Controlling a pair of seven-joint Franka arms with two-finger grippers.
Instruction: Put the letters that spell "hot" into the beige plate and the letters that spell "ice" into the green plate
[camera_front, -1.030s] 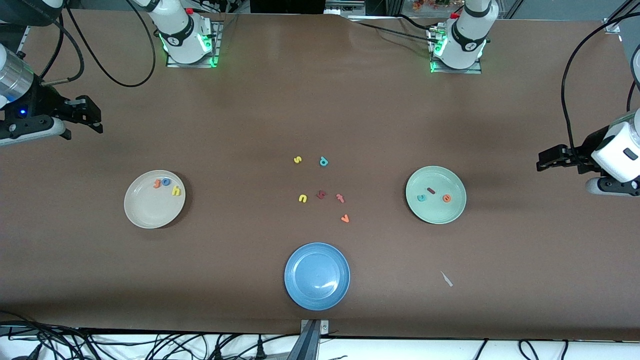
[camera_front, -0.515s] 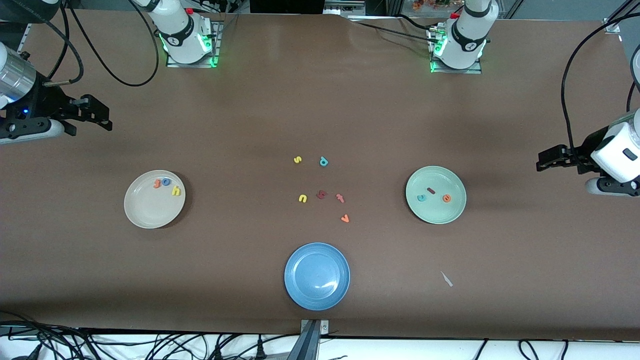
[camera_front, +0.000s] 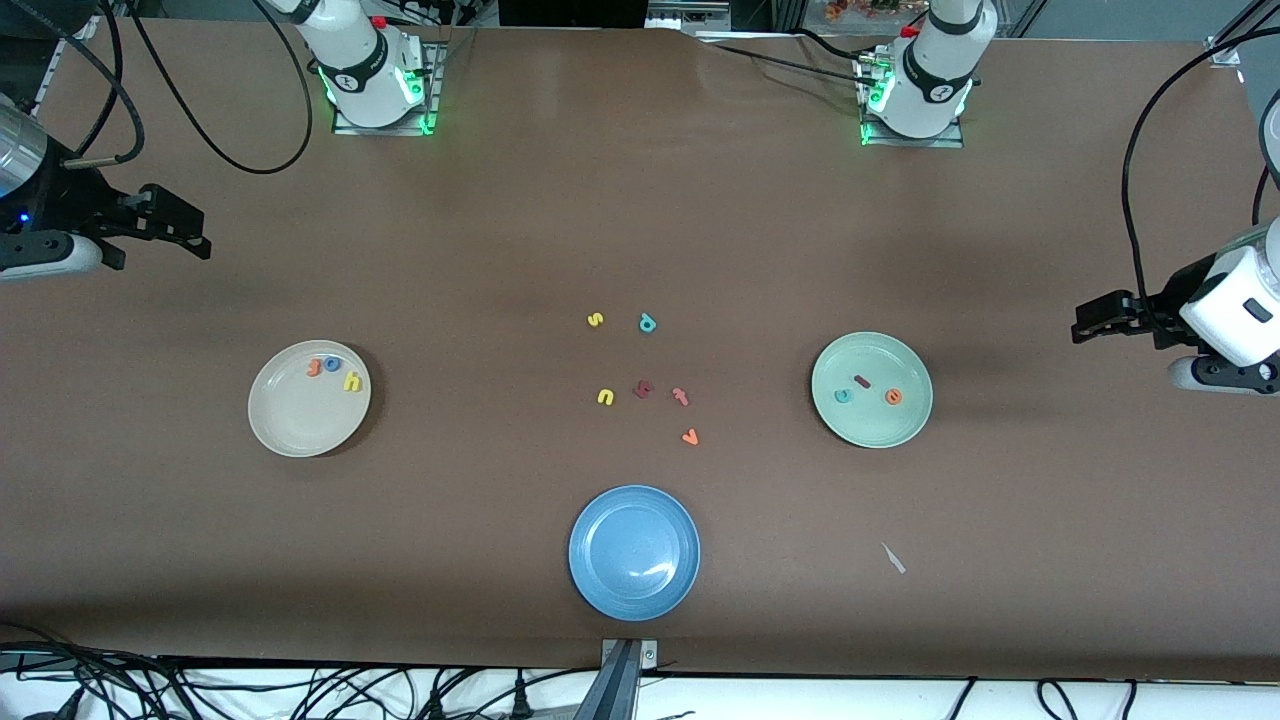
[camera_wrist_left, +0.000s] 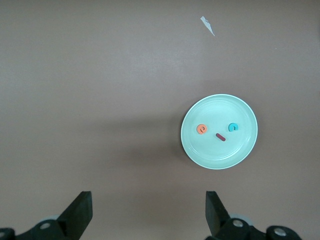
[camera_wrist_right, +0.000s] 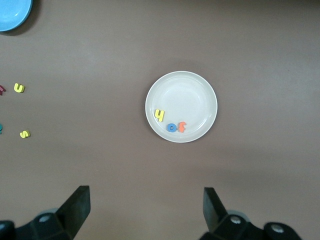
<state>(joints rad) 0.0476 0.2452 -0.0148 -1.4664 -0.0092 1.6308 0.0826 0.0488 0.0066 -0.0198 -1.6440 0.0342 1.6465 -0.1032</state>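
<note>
In the beige plate (camera_front: 309, 398), toward the right arm's end of the bench (camera_front: 500, 230), three letters are seen: a yellow "h" (camera_front: 351, 381), a blue "o" (camera_front: 331, 364) and an orange "t" (camera_front: 314, 368), grouped close together at the part of the plate farthest from the front camera. In the green plate (camera_front: 872, 390), toward the left arm's end, three more are counted: a dark red "i" (camera_front: 862, 380), a teal "c" (camera_front: 843, 395) and an orange "e" (camera_front: 893, 397), set apart from one another.

Between the two plates six loose letters are left on the bench: a yellow "s" (camera_front: 595, 320), a teal "p" (camera_front: 647, 323), a yellow "u" (camera_front: 605, 397), a dark red angular letter (camera_front: 642, 389), a pinkish-red "t" (camera_front: 681, 396) and an orange "v" (camera_front: 689, 436). One blue plate (camera_front: 634, 552) is seen nearer the front camera than these, with nothing in it. One small pale scrap (camera_front: 893, 558) lies on the bench, nearer the camera than the green plate.

The right gripper (camera_front: 178, 230) is held over bare bench at its own end, well apart from the beige plate; in the right wrist view its fingers (camera_wrist_right: 75, 205) are spread wide, nothing between them. The left gripper (camera_front: 1095, 322) is held over bare bench at its end, near the green plate; its fingers (camera_wrist_left: 80, 212) are likewise spread apart and hold nothing.
</note>
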